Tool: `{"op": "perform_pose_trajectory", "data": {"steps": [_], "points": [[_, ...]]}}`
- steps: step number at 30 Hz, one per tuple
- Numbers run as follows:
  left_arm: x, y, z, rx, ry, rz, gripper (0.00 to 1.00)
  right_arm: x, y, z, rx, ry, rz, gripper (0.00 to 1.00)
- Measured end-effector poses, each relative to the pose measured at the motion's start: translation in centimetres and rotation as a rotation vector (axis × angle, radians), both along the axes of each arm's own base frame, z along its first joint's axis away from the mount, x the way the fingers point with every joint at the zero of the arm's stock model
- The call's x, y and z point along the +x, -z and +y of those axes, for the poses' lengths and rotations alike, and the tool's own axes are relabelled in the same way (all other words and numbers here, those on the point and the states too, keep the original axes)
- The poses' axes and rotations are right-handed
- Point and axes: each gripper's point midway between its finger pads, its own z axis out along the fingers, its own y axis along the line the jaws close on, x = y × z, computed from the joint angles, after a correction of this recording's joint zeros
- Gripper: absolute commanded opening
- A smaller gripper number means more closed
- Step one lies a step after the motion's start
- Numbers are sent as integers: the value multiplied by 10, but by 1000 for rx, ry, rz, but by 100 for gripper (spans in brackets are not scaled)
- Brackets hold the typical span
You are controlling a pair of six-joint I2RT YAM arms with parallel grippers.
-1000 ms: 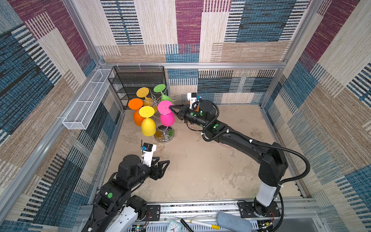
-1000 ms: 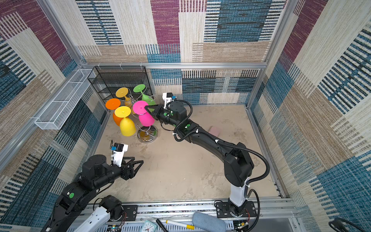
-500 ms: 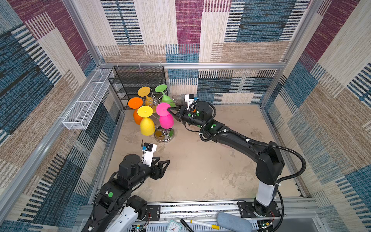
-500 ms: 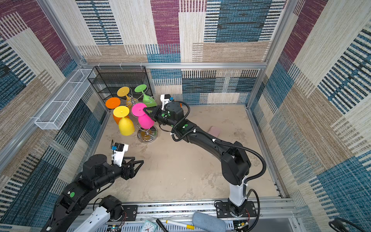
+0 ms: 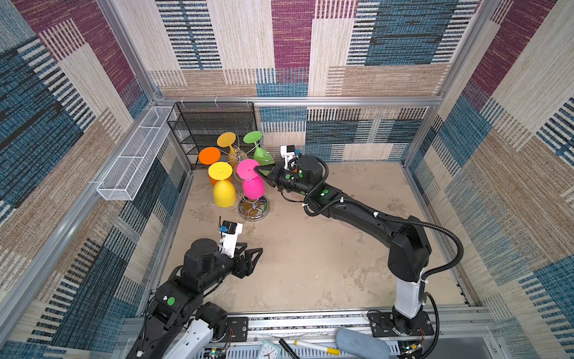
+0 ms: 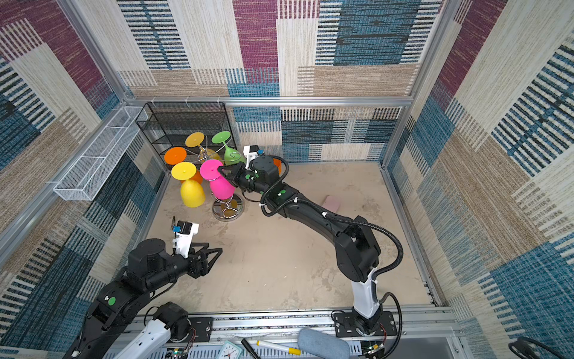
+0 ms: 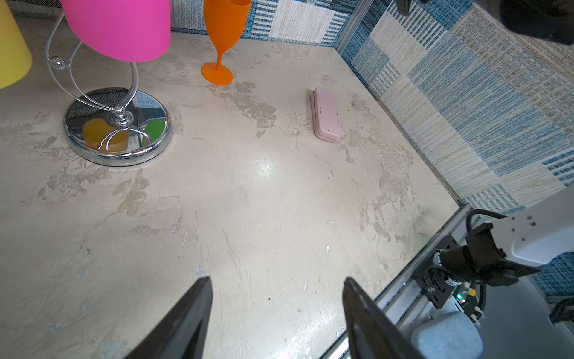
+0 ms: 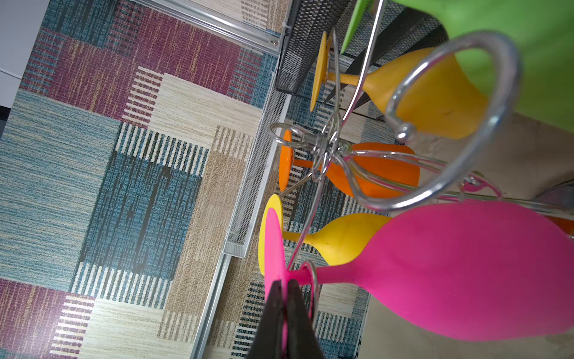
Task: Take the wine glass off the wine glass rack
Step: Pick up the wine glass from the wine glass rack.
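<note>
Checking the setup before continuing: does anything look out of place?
Yes: an orange flute stands upright on the table, apart from the wine glass rack where the other glasses hang upside down. A pink case lies nearby.

The right arm rises from its mount at the near edge, folds at the elbow and reaches long and low toward the far left corner. The right gripper is pinched tight, its two fingers pressed flat on either face of the round foot of the pink wine glass. The left arm sits folded close to its own mount, forearm roughly level. The left gripper points toward the middle, jaws well apart.
</note>
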Motion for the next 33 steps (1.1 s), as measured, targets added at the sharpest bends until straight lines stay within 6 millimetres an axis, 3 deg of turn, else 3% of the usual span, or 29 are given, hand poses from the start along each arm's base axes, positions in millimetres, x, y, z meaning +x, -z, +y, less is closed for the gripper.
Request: {"op": "perform_pose_trajectory", "data": {"steps": [5, 18, 33], "points": [[0, 0, 0, 0, 1, 2, 70, -3, 7, -1, -12, -3, 12, 3], [0, 1, -1, -1, 6, 7, 70, -18, -2, -9, -7, 2, -3, 3], [-3, -1, -3, -11, 19, 2, 70, -34, -6, 6, -4, -28, -11, 2]]}}
